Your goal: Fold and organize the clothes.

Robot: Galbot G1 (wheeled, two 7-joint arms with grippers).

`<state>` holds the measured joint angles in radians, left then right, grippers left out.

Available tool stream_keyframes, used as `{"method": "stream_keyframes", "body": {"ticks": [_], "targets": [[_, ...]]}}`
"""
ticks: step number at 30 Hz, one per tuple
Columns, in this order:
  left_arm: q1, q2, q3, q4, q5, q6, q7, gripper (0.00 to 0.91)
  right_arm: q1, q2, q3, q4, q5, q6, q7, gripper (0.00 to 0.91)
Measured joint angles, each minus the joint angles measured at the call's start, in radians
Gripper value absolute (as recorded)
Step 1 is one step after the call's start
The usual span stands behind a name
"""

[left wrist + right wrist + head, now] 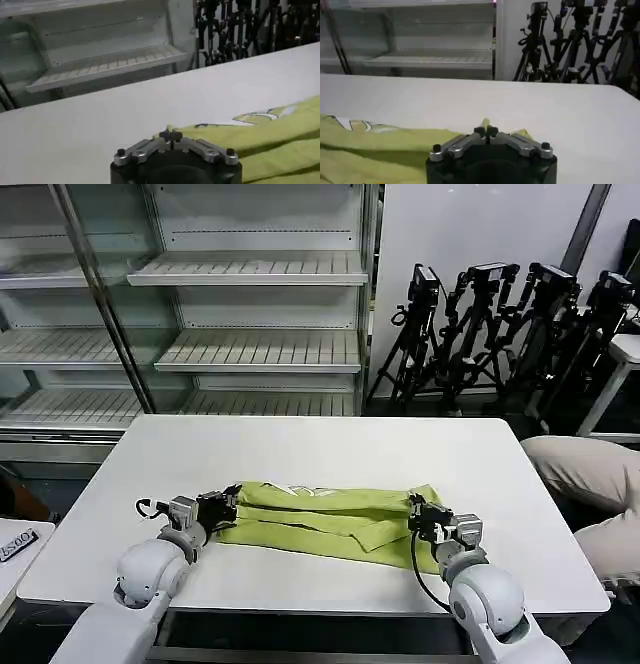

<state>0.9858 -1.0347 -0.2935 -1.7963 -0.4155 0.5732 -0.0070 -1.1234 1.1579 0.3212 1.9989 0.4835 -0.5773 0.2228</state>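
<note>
The clothes are one lime yellow-green T-shirt (325,519), lying as a long folded band across the near half of the white table (300,449). A strip of its white print (255,116) shows along the far edge. My left gripper (228,506) is shut on the shirt's left end, a pinch of green fabric sticking up between its fingertips (170,134). At the band's right end my right gripper (416,512) is likewise shut on a tip of the cloth (485,131). Both hands hold low, close to the tabletop.
Empty metal shelving (250,314) stands behind the table. Black tripods (500,324) are clustered at the back right. A person's beige-trousered leg (590,484) is beside the table's right edge. The far half of the table is bare.
</note>
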Motion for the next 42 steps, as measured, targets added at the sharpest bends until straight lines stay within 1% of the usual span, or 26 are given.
{"method": "stream_keyframes", "body": {"ticks": [1, 2, 3, 16, 27, 28, 34, 42], "targets": [[0.002, 0.001, 0.0, -0.001, 0.001, 0.0, 0.0, 0.907, -0.004, 0.0, 0.0, 0.004, -0.003, 0.0, 0.001, 0.0], [0.003, 0.001, 0.002, -0.003, 0.002, -0.001, -0.001, 0.907, -0.009, -0.001, 0.0, 0.008, -0.007, 0.0, 0.001, 0.393], [0.005, 0.001, 0.004, -0.004, 0.004, -0.001, -0.002, 0.907, -0.013, 0.0, 0.0, 0.009, -0.012, 0.0, 0.001, 0.907], [0.03, 0.001, 0.001, -0.066, -0.011, 0.003, -0.04, 0.907, -0.07, -0.006, 0.023, 0.066, -0.07, 0.0, -0.018, 0.907], [0.039, -0.04, 0.07, -0.061, -0.102, 0.006, -0.25, 0.907, -0.132, -0.011, 0.059, 0.146, -0.102, 0.0, -0.03, 0.907], [0.038, -0.042, 0.076, -0.056, -0.108, 0.006, -0.27, 0.01, -0.137, -0.012, 0.063, 0.152, -0.104, 0.0, -0.03, 0.907], [0.03, -0.057, 0.102, -0.039, -0.141, 0.007, -0.348, 0.01, -0.158, -0.011, 0.073, 0.171, -0.114, 0.001, -0.03, 0.907], [0.028, -0.059, 0.117, -0.023, -0.175, 0.006, -0.397, 0.02, -0.168, -0.013, 0.074, 0.176, -0.126, 0.001, -0.03, 0.907]]}}
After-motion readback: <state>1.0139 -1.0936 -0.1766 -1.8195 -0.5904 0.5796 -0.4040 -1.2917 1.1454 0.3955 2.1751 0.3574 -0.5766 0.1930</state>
